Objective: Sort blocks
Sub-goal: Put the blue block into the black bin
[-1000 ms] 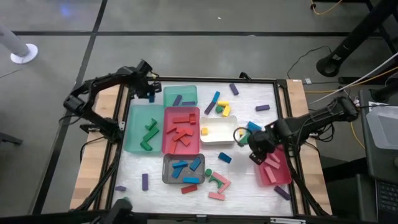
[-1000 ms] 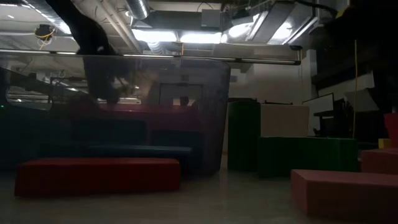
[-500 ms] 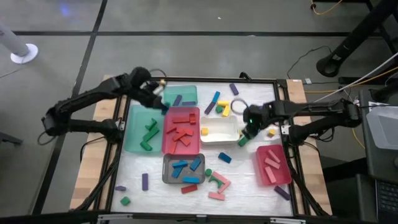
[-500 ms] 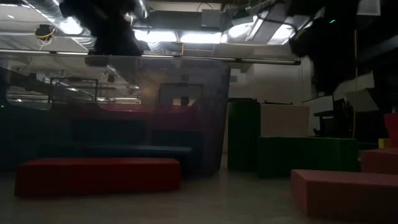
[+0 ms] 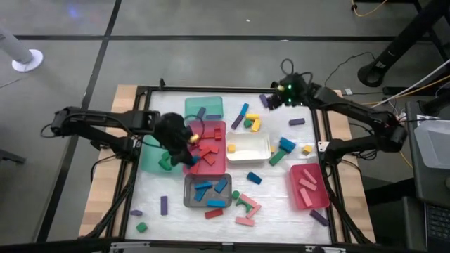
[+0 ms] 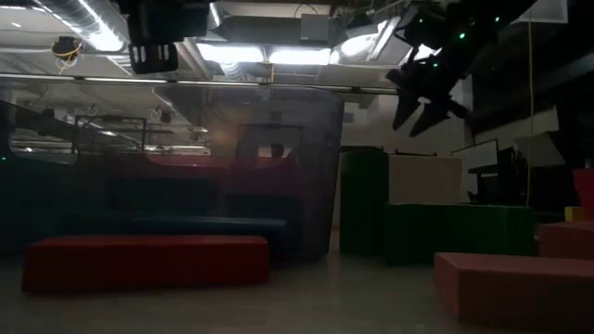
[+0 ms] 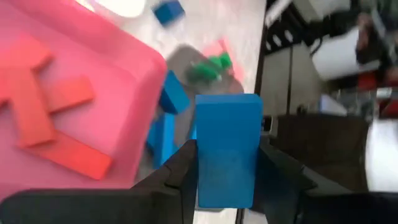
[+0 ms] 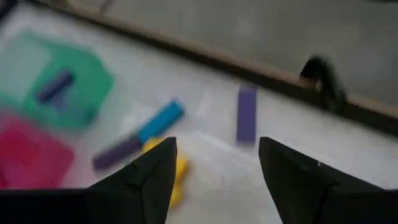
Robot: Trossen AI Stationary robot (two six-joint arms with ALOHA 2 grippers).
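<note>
The left claw (image 7: 227,186) is clamped on a blue block (image 7: 227,149), its two dark fingers pressing the block's sides; in the high view it hangs over the red tray (image 5: 205,148), near the edge that meets the large green tray (image 5: 151,153). The right claw (image 8: 214,165) stands with its fingers apart and nothing between them, over the far right part of the bench (image 5: 281,204), above a purple block (image 8: 247,114) lying near the frame. Other blocks lie scattered on the bench and in the trays; the grey tray (image 5: 191,201) holds blue ones, the pink tray (image 5: 309,190) pink ones.
</note>
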